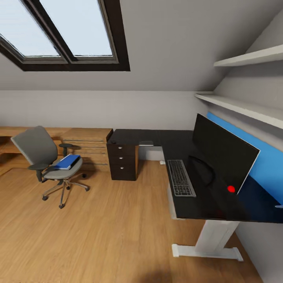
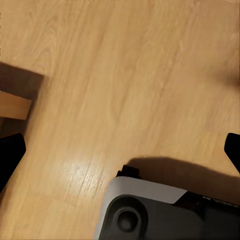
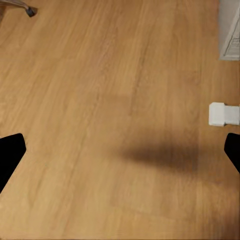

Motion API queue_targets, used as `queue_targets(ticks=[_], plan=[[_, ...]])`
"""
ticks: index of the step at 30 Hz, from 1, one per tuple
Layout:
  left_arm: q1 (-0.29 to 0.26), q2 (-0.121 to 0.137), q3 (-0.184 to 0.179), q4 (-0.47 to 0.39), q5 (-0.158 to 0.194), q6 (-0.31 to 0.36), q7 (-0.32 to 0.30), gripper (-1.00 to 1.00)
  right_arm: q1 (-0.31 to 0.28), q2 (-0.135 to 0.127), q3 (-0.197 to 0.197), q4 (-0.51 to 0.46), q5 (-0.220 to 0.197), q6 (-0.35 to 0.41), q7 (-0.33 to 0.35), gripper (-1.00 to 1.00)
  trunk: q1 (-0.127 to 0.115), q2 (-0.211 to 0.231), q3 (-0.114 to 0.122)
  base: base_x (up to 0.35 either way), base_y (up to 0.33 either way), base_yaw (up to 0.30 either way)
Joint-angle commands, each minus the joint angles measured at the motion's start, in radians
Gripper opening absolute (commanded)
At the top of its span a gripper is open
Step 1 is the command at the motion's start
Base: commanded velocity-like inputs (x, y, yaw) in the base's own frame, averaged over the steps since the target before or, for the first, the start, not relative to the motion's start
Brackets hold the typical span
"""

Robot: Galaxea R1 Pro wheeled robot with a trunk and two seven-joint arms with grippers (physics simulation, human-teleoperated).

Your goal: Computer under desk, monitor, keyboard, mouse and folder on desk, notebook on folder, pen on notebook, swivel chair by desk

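On swivel chair (image 1: 43, 157), folder (image 1: 67, 162), far from hands

The desk (image 1: 157, 137) runs along the far wall and turns toward the near right along the right wall. Its drawer unit (image 1: 122, 161) stands under the far-left end; its T-foot leg (image 1: 212, 239) supports the near end. The monitor (image 1: 222, 151) stands on the right wing, against the right wall. The keyboard (image 1: 181, 177) lies on the desk, left of the monitor, near the desk's left edge. The swivel chair (image 1: 49, 163) stands on the floor (image 1: 110, 228) at the left, well apart from the desk. The folder (image 1: 67, 161) lies on the chair's seat. A wooden shelf unit (image 1: 84, 147) stands behind the chair, left of the drawer unit. Two wall shelves (image 1: 247, 84) hang above the monitor.
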Motion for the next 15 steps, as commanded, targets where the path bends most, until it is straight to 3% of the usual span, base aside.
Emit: queue_targets(ticks=[1,10,15], plan=[[0.0,0.002,-0.008,-0.001,0.011,-0.004,-0.006,1.0,-0.001,0.0,0.007,0.001,-0.011,-0.005,0.001,1.0,0.001,-0.001,-0.002,0.228,0.274,0.276],[0.0,-0.003,-0.008,0.026,0.012,-0.004,-0.029,1.0,-0.001,0.001,0.007,0.0,-0.013,-0.005,0.002,1.0,0.001,-0.001,-0.01,0.267,0.233,0.2],[0.0,-0.009,-0.008,0.031,0.011,-0.004,-0.03,1.0,-0.001,0.0,0.006,0.0,-0.011,-0.006,0.002,1.0,0.001,-0.001,-0.012,0.303,0.183,0.077]])
